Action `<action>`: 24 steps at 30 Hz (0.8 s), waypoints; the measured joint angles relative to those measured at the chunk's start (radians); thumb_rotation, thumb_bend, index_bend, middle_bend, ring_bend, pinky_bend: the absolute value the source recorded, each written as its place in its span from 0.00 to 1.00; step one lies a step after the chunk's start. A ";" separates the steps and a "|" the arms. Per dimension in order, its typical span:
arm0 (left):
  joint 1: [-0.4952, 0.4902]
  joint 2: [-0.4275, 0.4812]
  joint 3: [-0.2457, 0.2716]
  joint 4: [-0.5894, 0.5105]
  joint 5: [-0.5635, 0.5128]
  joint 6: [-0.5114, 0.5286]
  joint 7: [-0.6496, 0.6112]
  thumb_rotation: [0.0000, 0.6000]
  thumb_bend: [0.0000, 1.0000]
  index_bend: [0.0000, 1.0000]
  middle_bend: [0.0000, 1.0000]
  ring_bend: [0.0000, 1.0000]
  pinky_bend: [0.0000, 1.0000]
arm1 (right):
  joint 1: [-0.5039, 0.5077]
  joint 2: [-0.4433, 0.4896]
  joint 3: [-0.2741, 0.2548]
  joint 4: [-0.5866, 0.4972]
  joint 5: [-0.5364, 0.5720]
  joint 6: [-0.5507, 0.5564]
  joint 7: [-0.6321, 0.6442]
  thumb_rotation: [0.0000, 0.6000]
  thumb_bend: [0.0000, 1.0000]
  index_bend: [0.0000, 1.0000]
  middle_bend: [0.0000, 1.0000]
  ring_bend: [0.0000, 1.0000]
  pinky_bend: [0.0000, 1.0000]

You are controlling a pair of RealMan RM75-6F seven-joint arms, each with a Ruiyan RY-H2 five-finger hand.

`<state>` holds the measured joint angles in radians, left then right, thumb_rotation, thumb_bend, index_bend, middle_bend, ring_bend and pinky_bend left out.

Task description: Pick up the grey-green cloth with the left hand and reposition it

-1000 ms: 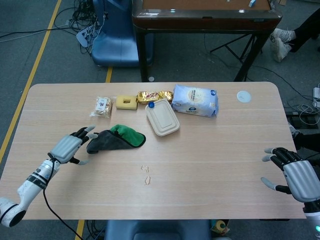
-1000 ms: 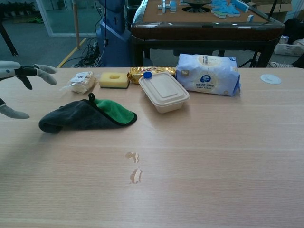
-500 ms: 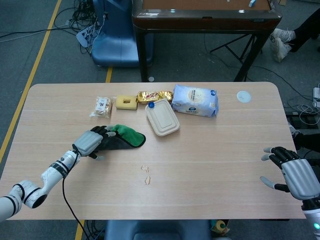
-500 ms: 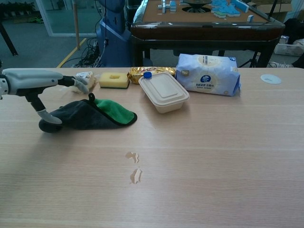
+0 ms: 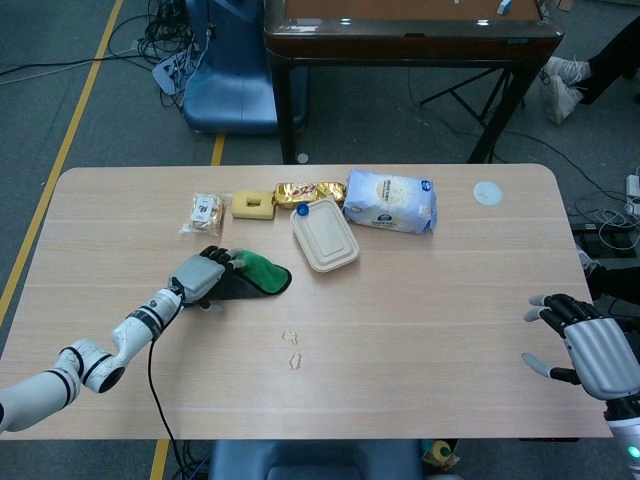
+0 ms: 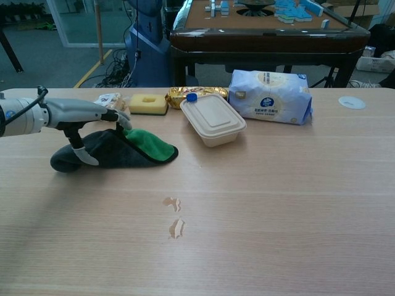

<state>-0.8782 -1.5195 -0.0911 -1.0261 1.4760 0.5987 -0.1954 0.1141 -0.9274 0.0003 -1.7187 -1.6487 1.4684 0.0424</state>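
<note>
The grey-green cloth (image 5: 258,276) (image 6: 139,148) lies crumpled on the left half of the table, dark grey outside with a green fold on its right. My left hand (image 5: 203,275) (image 6: 86,115) is down at the cloth's left part. Its fingers (image 6: 119,116) reach out over the cloth and its thumb (image 6: 84,155) points down at the near edge. The hand's fingers are apart and nothing is lifted. My right hand (image 5: 590,350) hovers over the table's right front corner with its fingers spread and holds nothing; the chest view does not show it.
Behind the cloth stand a beige lidded box (image 5: 325,236), a white-blue tissue pack (image 5: 391,200), a gold-wrapped snack (image 5: 310,191), a yellow sponge (image 5: 253,204) and a clear snack bag (image 5: 206,212). A white disc (image 5: 487,193) lies far right. Scuff marks (image 5: 292,350) dot the table's middle.
My left hand has moved right, from beside the cloth's left edge down to the cloth. The cloth has not shifted. The right hand has stayed in place.
</note>
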 measured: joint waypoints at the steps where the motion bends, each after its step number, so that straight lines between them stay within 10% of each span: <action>1: -0.005 -0.006 0.001 0.011 -0.005 -0.010 0.010 1.00 0.14 0.12 0.00 0.00 0.01 | 0.000 0.000 0.000 0.001 0.001 0.000 0.001 1.00 0.23 0.40 0.29 0.23 0.32; 9: -0.030 -0.040 0.003 0.074 -0.105 -0.099 0.115 1.00 0.14 0.22 0.00 0.00 0.02 | -0.002 -0.003 0.001 0.014 0.007 0.000 0.015 1.00 0.23 0.40 0.29 0.23 0.32; 24: 0.007 -0.055 0.011 0.076 -0.166 -0.066 0.121 1.00 0.14 0.42 0.26 0.32 0.58 | 0.000 -0.006 0.001 0.018 0.007 -0.007 0.016 1.00 0.23 0.40 0.29 0.23 0.32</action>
<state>-0.8711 -1.5745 -0.0799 -0.9498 1.3103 0.5325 -0.0740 0.1145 -0.9337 0.0015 -1.7012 -1.6414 1.4617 0.0585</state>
